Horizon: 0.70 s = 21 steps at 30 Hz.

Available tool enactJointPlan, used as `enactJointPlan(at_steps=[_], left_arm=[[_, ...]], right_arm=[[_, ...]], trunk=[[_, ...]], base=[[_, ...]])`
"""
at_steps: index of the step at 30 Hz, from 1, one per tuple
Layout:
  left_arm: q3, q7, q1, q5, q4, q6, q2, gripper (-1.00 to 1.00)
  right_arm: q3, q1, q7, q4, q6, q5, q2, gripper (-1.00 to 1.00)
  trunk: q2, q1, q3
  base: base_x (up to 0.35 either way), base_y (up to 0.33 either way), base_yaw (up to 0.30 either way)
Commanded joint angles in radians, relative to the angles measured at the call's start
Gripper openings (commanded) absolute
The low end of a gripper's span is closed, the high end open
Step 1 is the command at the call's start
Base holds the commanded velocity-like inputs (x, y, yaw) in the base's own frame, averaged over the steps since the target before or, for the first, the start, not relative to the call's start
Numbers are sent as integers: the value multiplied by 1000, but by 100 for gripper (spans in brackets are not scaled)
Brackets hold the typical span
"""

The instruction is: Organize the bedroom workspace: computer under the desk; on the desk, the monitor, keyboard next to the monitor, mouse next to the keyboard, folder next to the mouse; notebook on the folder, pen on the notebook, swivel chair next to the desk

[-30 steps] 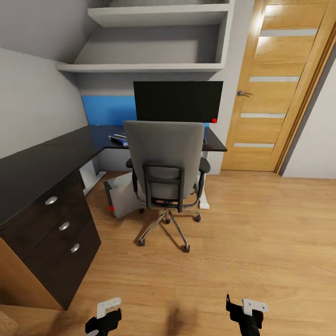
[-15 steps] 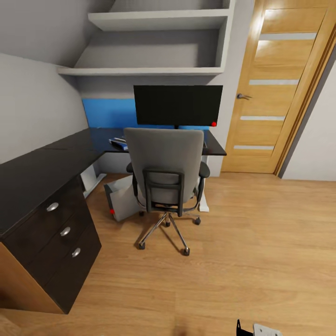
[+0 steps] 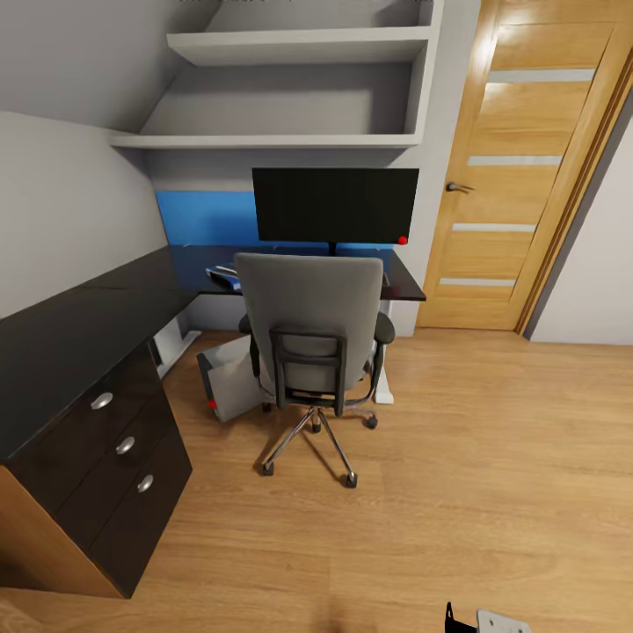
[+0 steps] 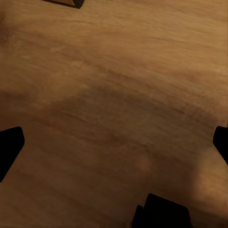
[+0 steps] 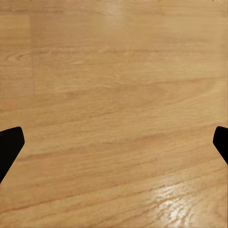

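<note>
Chair parked at the worktop, both end effectors low over bare floor.

The swivel chair (image 3: 312, 338) faces the black worktop (image 3: 79, 325), back toward us; the monitor (image 3: 335, 206) stands on the worktop behind it, the computer (image 3: 230, 378) on the floor at the chair's left, something blue (image 3: 222, 274) on the worktop. Left end effector (image 4: 114, 142) and right end effector (image 5: 114, 142) spread wide, holding nothing, above wooden floor (image 3: 492, 457).
</note>
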Motion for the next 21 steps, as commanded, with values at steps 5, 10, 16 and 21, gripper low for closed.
enactJointPlan(at_steps=[5, 10, 16, 21], left_arm=[[-9, 13, 77, 5, -1, -181, 0, 100], [-9, 14, 106, 5, -1, -309, -2, 100], [-6, 18, 130, 5, -1, -323, -47, 100], [-7, 20, 132, 4, -2, -196, -27, 100]], right_arm=[[8, -1, -6, 1, -1, 0, 0, 100], [8, -1, -6, 1, -1, 0, 0, 100], [8, -1, -6, 2, -1, -1, 0, 100], [8, -1, -6, 2, -1, 0, 0, 100]], trunk=[[35, -19, 15], [70, -39, 31], [112, -62, 49], [147, -81, 65]], base=[[0, 0, 0], [0, 0, 0], [0, 0, 0], [0, 0, 0]])
